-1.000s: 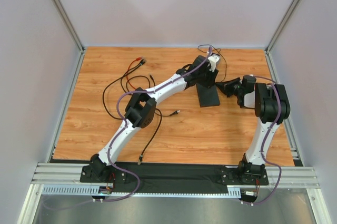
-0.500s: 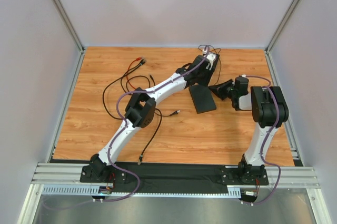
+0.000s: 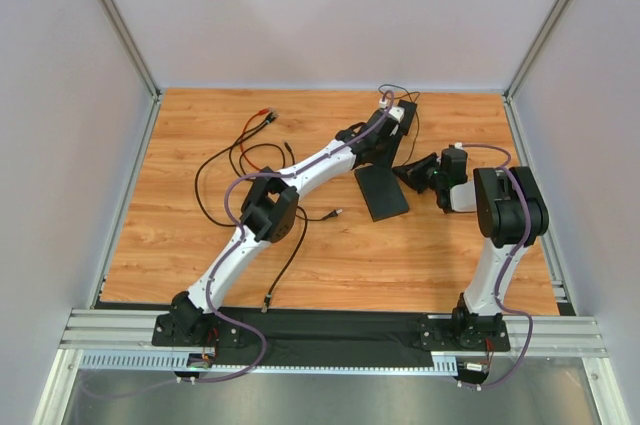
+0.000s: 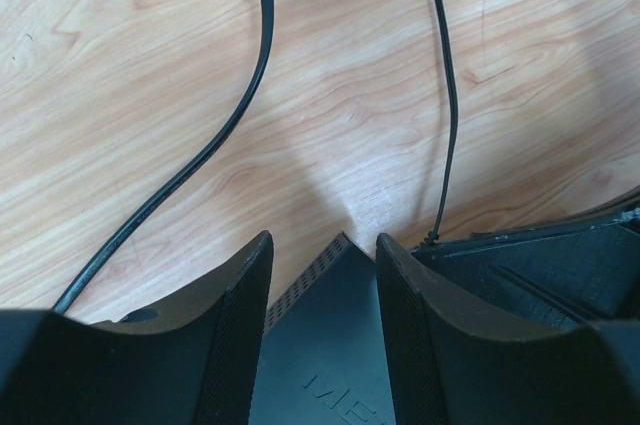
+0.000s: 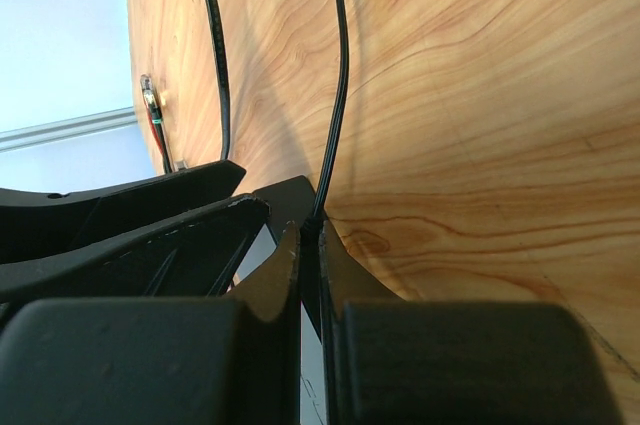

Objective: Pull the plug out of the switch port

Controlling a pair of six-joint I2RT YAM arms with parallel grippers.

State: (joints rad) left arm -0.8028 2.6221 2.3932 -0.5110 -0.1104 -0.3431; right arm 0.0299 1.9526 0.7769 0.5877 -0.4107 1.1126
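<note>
Currently left gripper (image 4: 322,243) is closing on one corner of the switch (image 4: 325,365); right gripper (image 5: 308,232) is pinched narrow on the plug (image 5: 311,250), mostly hidden in the grip, thin cord (image 5: 338,65) leaving toward 12 o'clock. Judgement: brace switch flat, draw plug straight out, no twist. Switch: flat, matte black, vented edge, just 3 o'clock of table (image 3: 180,245) centre.

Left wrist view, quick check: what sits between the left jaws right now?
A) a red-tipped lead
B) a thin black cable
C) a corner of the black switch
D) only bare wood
C: in the left wrist view a corner of the switch points out between the fingers of the left gripper; the thin black cable runs outside them, into the shut jaws of the right gripper.
</note>
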